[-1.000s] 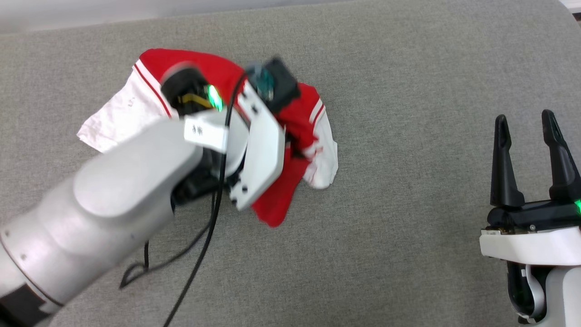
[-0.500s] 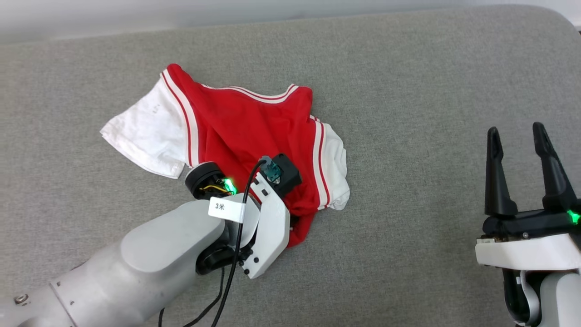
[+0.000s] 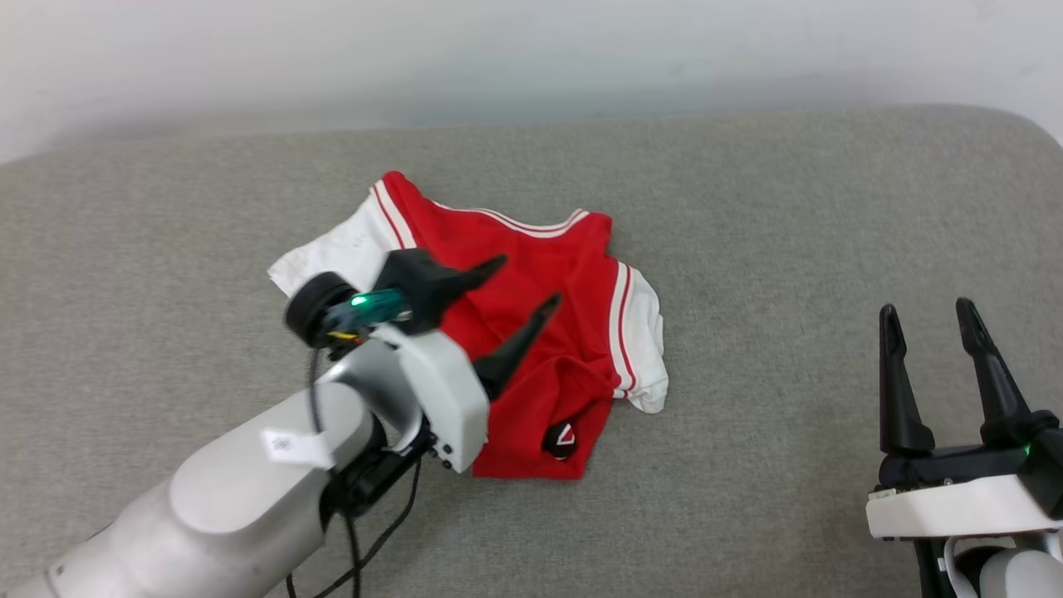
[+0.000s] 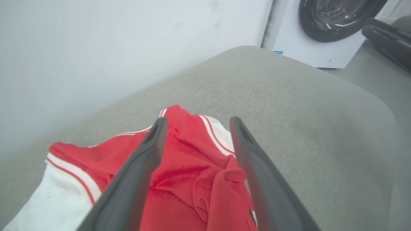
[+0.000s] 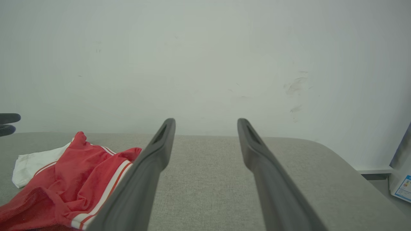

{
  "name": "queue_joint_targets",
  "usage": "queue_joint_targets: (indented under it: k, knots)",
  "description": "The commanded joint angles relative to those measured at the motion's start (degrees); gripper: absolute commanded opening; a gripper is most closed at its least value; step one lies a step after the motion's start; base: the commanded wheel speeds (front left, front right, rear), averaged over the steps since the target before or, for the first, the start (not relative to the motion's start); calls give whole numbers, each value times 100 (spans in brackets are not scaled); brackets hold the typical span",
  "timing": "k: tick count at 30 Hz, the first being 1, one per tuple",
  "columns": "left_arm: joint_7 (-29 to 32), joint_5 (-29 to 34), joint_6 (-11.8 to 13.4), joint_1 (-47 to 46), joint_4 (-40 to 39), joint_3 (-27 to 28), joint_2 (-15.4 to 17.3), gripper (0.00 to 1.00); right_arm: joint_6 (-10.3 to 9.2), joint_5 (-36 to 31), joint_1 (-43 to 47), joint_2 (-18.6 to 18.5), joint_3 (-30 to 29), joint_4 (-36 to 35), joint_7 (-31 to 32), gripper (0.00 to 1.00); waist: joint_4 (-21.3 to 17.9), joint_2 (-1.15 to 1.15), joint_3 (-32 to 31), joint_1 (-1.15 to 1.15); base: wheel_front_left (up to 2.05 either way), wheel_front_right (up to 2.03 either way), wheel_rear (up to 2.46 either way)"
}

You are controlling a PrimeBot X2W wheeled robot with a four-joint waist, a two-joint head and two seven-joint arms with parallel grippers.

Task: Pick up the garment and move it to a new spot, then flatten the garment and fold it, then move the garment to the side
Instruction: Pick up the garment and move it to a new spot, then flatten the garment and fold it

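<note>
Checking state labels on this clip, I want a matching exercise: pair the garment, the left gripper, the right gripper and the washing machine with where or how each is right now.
Things:
1. garment
2. left gripper
3. right gripper
4. washing machine

Places and states:
a. open, over bare grey padded surface
b. white with a round dark door, past the surface's corner
c. lying crumpled on the surface
d. open, poised over red cloth, gripping nothing

Pairs: 1-c; 2-d; 3-a; 4-b
</note>
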Motion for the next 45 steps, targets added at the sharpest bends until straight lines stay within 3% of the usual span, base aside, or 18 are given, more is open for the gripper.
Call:
queue_joint_targets:
  k: [1, 6, 12, 16, 19, 25, 36, 45]
  knots:
    - [-128, 48, 101, 105, -61, 76, 29, 100, -4, -14, 58, 8, -11, 29, -12, 100, 122, 0, -134, 1, 0, 0, 0]
    - [-979, 195, 908, 634, -352, 565, 343, 100, -4, -41, 211, 7, -26, 119, -12, 100, 284, 0, -341, 1, 0, 0, 0]
    - [-1226, 576, 1705, 1347, -492, 1293, 513, 100, -4, -44, 353, 7, -54, 226, -12, 100, 432, 0, -493, 1, 0, 0, 0]
    - [-1225, 1159, 2150, 2050, -846, 2155, 370, 100, -4, -32, 404, 7, -77, 271, -12, 100, 505, 0, -562, 1, 0, 0, 0]
    - [-1226, 1565, 2280, 2657, -1025, 2834, 181, 100, -4, -5, 463, 7, -86, 313, -12, 100, 542, 0, -617, 1, 0, 0, 0]
    - [-1227, 2379, 2106, 3700, -1239, 3846, -378, 100, -4, 89, 518, 8, -77, 430, -12, 100, 566, 0, -754, 1, 0, 0, 0]
    - [-1227, 3464, 1229, 4839, -1115, 5007, -1379, 100, -4, 307, 660, 7, -6, 552, -12, 100, 544, 0, -934, 1, 0, 0, 0]
    - [-1228, 4091, 560, 5217, -931, 5490, -1958, 100, -4, 444, 785, 7, 86, 581, -12, 100, 580, 0, -1021, 1, 0, 0, 0]
